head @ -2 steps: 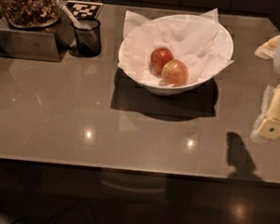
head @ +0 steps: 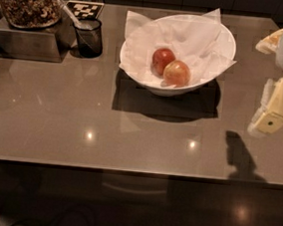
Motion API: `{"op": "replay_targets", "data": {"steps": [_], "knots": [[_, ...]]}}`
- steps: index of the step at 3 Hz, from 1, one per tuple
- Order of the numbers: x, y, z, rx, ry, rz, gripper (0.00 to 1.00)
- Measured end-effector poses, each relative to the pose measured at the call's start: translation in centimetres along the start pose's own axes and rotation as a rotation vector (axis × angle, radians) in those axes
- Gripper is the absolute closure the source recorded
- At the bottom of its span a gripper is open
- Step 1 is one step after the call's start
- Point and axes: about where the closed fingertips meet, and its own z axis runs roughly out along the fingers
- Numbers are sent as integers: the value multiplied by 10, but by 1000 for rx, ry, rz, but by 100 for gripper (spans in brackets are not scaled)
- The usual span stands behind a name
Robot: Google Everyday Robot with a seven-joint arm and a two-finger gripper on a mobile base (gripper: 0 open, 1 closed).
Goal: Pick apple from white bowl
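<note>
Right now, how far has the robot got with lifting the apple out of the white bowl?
Nothing looks done yet: the apple lies in the white bowl, beside a darker red apple. In hand: the gripper hangs at the right edge of the view, well apart from the bowl. Left: reaching in, grasping the paler apple and lifting it out.

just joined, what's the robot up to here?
The gripper hangs over the right edge of the table, well apart from the white bowl. The apple lies in the paper-lined bowl against a darker red apple. Nothing is picked yet. A small dark cup stands to the left.
</note>
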Motion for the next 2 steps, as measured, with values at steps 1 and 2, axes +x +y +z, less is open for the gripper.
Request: {"op": "replay_targets", "data": {"steps": [1, 2], "knots": [[-10, -24, 0, -1, -151, 135, 0], [-35, -51, 12, -32, -272, 249, 0]]}}
